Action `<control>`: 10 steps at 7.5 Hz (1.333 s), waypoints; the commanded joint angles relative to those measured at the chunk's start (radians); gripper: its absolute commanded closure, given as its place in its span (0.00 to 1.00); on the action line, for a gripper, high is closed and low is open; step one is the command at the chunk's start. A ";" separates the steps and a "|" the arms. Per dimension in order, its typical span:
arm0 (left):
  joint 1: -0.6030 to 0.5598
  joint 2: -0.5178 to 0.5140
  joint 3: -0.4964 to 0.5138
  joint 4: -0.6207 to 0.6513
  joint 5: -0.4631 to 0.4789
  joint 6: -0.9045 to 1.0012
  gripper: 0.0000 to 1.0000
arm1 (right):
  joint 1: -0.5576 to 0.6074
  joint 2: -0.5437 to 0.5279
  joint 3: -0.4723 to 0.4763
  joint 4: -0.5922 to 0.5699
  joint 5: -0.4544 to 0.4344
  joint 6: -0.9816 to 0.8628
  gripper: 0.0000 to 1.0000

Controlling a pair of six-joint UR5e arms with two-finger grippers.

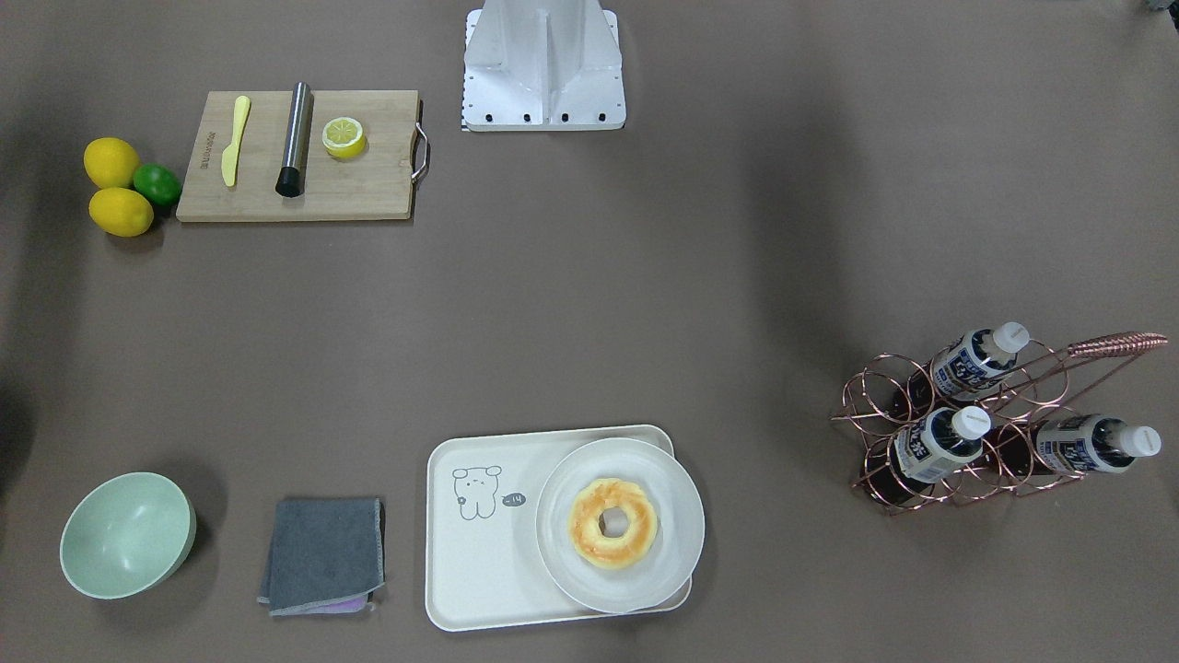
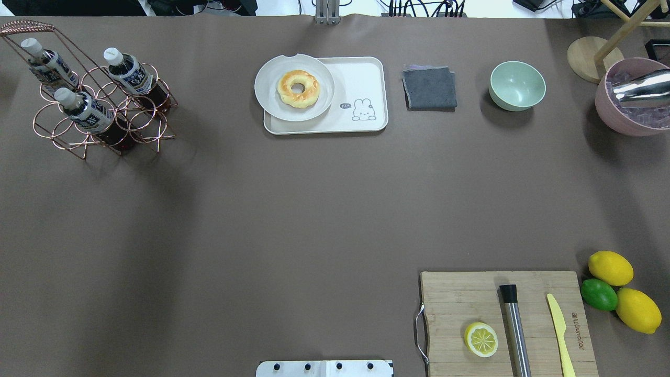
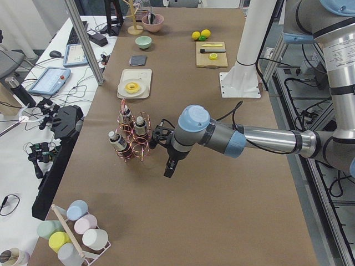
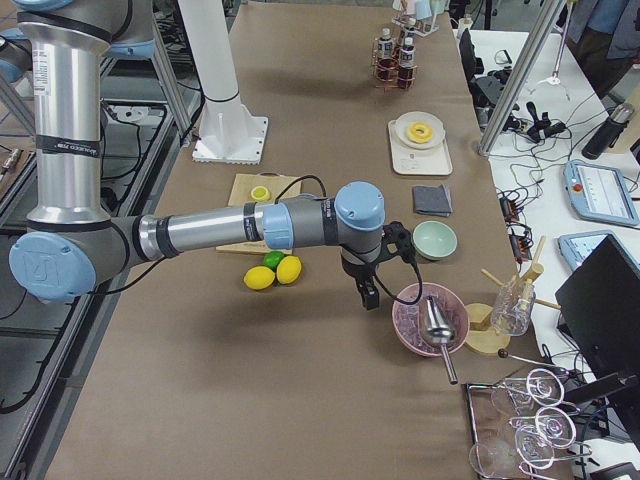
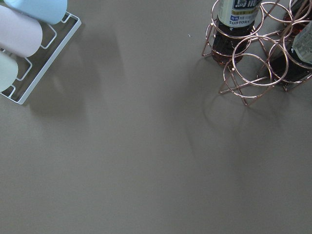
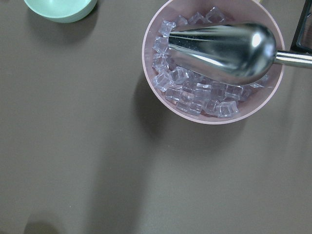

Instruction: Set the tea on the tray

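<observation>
Left claw [image 3: 168, 170] hovers beside the wire rack [image 2: 118, 112] at far left, wide open and empty; tea [image 2: 129, 71] sits in that rack, tray [image 2: 361, 73] at far centre half bare, so probably approach step, next: line up and grab one bottle.

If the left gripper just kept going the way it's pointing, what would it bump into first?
Probably the bare table. The left gripper points down, and its wrist view shows only brown surface below, with the copper wire rack off to the side. Its height above the table is unclear.
</observation>
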 commanded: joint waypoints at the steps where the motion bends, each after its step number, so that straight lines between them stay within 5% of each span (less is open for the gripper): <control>1: 0.000 0.009 0.001 -0.024 -0.005 0.001 0.03 | 0.000 0.002 -0.002 0.000 0.003 0.000 0.00; 7: -0.025 0.001 0.066 -0.040 -0.008 -0.002 0.03 | -0.002 0.003 -0.009 -0.003 0.003 0.002 0.00; 10: -0.024 0.008 0.058 -0.040 -0.096 -0.012 0.03 | -0.006 0.002 -0.009 -0.003 -0.003 0.000 0.00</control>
